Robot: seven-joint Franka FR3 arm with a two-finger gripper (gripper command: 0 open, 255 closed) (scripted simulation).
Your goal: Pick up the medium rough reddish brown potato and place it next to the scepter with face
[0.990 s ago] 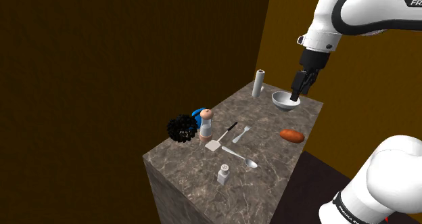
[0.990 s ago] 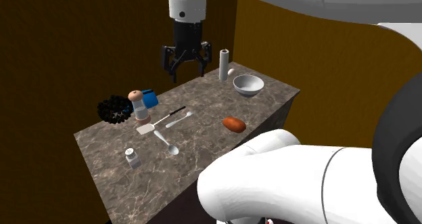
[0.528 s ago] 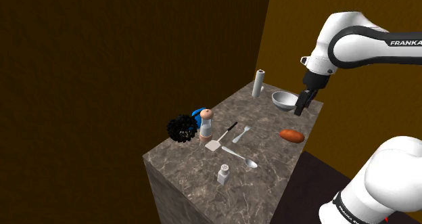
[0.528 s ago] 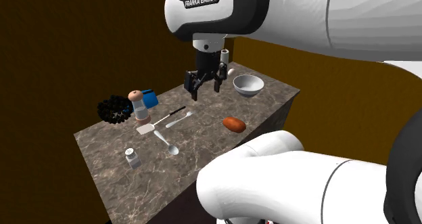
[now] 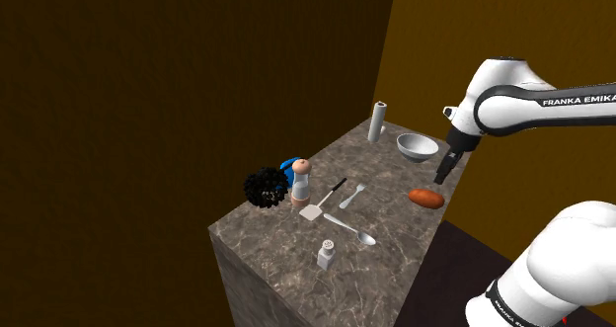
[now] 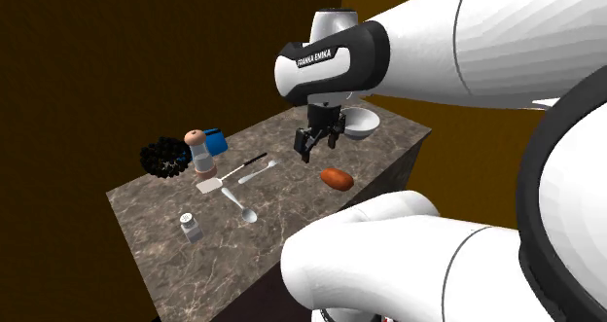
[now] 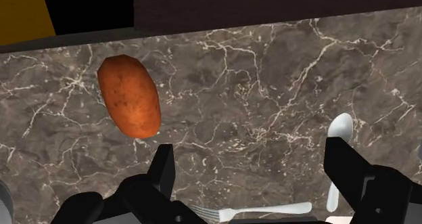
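While my gripper (image 6: 319, 150) hovers above the marble countertop (image 5: 286, 266) with the fingers spread wide and nothing between them, the potato (image 7: 129, 96) lies flat on the stone, outside the gap, just ahead of one fingertip and offset to that finger's outer side. No contact. It sits near the counter edge, well apart from the scepter (image 5: 301, 182). My read is that it's firm, moderately heavy and won't crush. Rough skin should give decent friction, but the oblong shape can roll or squirt out if pinched near an end. Plan: shift sideways to centre it in the gap, rotate so the fingers cross the short axis, close on the widest middle. A fork (image 7: 270, 209) lies close under my fingers, so avoid it.
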